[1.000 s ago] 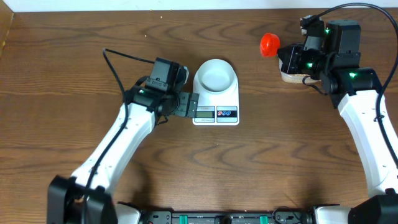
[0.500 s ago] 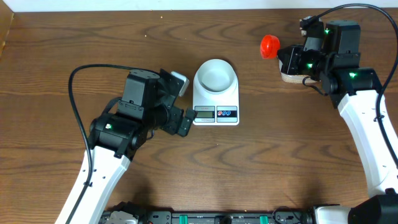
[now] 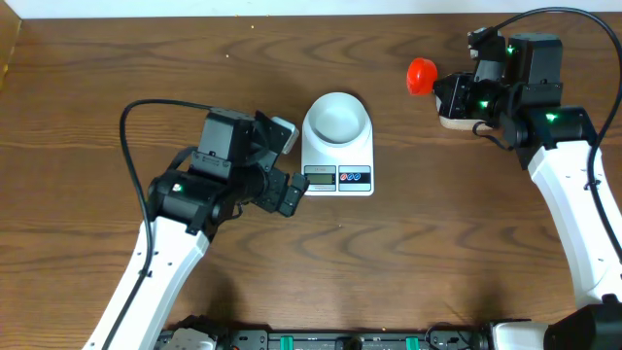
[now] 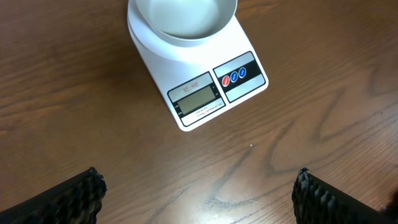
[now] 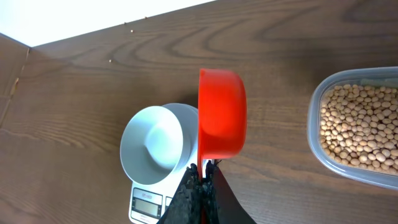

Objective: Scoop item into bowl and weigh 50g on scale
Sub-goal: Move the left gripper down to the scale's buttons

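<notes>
**A:** What's biggest here?
**B:** The wooden table [image 3: 437, 243], with both arms over it. The left arm [image 3: 165, 262] comes in from the near left. The right arm [image 3: 573, 194] comes from the near right and reaches to the far right corner.
**A:** And the grippers?
**B:** The left gripper [image 3: 288, 163] sits just left of the scale [image 3: 337, 167], fingers spread wide and holding nothing. In its wrist camera the fingertips [image 4: 68, 202] show at the bottom corners with bare wood between them. The right gripper [image 5: 200, 193] is clamped on the handle of a red scoop [image 5: 222, 115].
**A:** Where's the scale?
**B:** Flat in the middle of the table, with its display [image 4: 198, 98] and buttons [image 4: 234, 76] on the near edge. The reading is too small to tell.
**A:** The tub?
**B:** The clear tub [image 5: 314, 118] is at the far right, well apart from the scale. From above it is mostly under the right wrist.
**A:** Bowl?
**B:** The white bowl [image 3: 336, 115] stands on the scale's far half.
**A:** Scoop?
**B:** Tipped on its side, held between bowl and tub.
**A:** Beans?
**B:** The beans [image 5: 360, 124] lie in the tub.
</notes>
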Controlling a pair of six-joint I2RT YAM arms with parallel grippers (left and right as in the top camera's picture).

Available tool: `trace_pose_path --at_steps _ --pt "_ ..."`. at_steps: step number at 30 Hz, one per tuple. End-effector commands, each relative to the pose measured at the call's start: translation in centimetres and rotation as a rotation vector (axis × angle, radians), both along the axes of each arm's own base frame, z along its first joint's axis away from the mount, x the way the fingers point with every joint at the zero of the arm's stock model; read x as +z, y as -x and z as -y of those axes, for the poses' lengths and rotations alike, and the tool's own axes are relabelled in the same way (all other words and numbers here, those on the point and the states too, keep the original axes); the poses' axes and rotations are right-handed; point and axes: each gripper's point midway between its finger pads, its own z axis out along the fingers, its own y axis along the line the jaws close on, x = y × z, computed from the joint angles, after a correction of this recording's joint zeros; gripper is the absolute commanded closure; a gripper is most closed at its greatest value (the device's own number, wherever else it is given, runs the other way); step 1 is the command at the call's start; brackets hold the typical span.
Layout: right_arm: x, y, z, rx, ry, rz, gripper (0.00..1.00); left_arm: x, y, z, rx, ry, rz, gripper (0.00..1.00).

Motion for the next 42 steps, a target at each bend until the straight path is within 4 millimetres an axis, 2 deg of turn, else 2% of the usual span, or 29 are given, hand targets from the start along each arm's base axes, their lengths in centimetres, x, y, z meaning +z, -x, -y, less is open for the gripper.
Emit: trace_pose_path --at_steps 1,11,19,21,28,31,36,42 --pt "0.6 -0.3 0.1 0.007 0.010 0.020 0.99 -1.5 0.0 1.4 -0.021 0.007 -0.056 0.02" --pt "0.4 -0.1 0.1 0.007 0.012 0.010 0.99 -5.6 -1.0 6.0 0.016 0.042 -0.183 0.02" --pt "0.4 -0.1 0.1 0.006 0.012 0.010 0.99 -8.5 -2.3 10.2 0.018 0.075 -0.199 0.03" --pt "0.4 -0.1 0.1 0.006 0.012 0.010 0.99 -9.7 -2.6 11.2 0.020 0.061 -0.196 0.03" --pt "0.4 -0.2 0.2 0.001 0.017 0.010 0.99 -13.2 -3.1 12.2 0.071 -0.001 -0.212 0.04" --pt "0.3 -0.1 0.3 -0.004 0.022 0.007 0.99 -13.7 -3.3 12.8 0.063 0.000 -0.201 0.04" --pt "0.0 0.0 0.6 -0.013 0.032 -0.006 0.99 -14.9 -3.9 12.8 0.080 -0.033 -0.179 0.03" --pt "-0.2 0.1 0.7 -0.015 0.040 -0.013 0.99 -15.0 -4.5 13.2 0.078 -0.018 -0.161 0.04"
